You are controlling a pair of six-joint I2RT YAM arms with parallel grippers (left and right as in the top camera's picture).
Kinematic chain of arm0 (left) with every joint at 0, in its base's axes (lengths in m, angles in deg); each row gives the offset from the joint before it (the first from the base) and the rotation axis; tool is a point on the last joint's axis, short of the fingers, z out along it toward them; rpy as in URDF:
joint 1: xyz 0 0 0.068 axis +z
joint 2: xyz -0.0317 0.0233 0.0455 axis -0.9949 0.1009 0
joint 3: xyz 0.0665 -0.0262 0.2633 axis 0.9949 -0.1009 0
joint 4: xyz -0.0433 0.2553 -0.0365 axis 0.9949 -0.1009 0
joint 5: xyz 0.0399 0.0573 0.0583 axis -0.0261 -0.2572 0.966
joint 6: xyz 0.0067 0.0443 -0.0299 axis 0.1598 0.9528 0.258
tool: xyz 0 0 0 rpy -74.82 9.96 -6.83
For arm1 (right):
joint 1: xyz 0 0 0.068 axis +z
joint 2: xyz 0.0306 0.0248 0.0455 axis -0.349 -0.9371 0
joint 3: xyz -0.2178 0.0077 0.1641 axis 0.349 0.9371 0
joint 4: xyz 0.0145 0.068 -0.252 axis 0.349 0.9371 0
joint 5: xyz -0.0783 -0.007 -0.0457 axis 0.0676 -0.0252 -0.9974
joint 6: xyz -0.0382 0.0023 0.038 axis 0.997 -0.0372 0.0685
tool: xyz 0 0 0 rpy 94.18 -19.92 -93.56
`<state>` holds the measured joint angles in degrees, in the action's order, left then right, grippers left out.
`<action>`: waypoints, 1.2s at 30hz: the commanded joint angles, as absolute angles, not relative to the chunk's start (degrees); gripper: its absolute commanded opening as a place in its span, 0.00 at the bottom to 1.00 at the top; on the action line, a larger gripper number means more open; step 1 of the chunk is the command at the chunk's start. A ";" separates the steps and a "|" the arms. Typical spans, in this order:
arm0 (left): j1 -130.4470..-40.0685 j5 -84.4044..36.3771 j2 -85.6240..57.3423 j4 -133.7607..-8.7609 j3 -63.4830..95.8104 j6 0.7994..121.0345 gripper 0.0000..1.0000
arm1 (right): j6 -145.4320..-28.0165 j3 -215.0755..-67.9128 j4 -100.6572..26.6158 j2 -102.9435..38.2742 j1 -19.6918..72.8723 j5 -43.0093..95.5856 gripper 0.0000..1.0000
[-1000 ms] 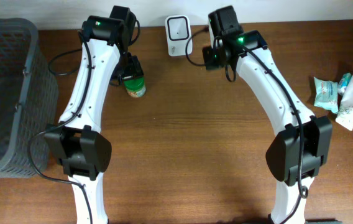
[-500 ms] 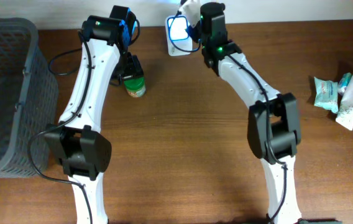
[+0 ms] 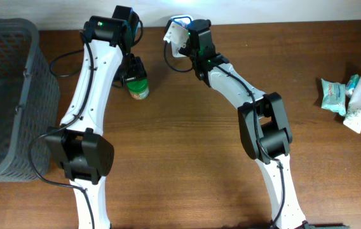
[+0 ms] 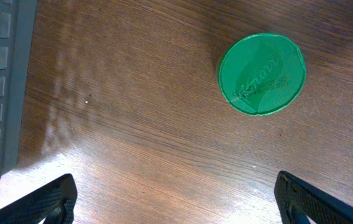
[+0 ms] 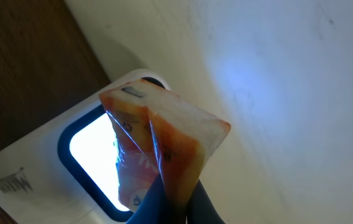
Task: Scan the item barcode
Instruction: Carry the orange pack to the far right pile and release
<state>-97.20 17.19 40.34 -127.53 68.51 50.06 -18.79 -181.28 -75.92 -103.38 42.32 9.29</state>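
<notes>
Swinging in from the right over the last second, the right gripper (image 5: pixel 171 202) now pinches a small crinkly orange-and-clear plastic packet (image 5: pixel 158 140) just in front of the glowing window of the white plastic scanner (image 5: pixel 33 177) at the far centre, so the scan looks under way. The film is glossy and creased; the scanner is smooth and round-cornered. The left gripper (image 4: pixel 183 208), spread wide and empty, hangs above a round green-lidded jar (image 4: pixel 261 73) on the grained brown wooden table (image 4: pixel 133 124)
</notes>
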 commanded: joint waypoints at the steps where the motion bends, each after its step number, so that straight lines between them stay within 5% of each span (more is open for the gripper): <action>1: -97.05 17.82 40.21 -127.62 69.45 50.57 0.99 | -18.95 -182.07 -76.83 -103.36 42.16 6.43 0.04; 8: -97.05 17.82 40.21 -127.60 69.45 50.57 0.99 | -15.69 -182.07 -76.29 -103.36 42.12 2.76 0.04; 18: -97.05 17.82 40.21 -127.60 69.45 50.57 0.99 | -27.80 -182.07 -68.09 -92.95 38.80 -1.66 0.04; 24: -97.05 17.82 40.21 -127.62 69.45 50.57 0.99 | -54.05 -182.07 -42.98 -86.88 24.20 -4.80 0.04; 29: -97.05 17.82 40.21 -127.62 69.45 50.57 0.99 | -58.86 -182.07 -23.39 -87.08 11.41 -4.30 0.04; 36: -97.05 17.82 40.21 -127.62 69.45 50.57 0.99 | -68.65 -182.05 -15.31 -87.51 -4.02 -2.42 0.04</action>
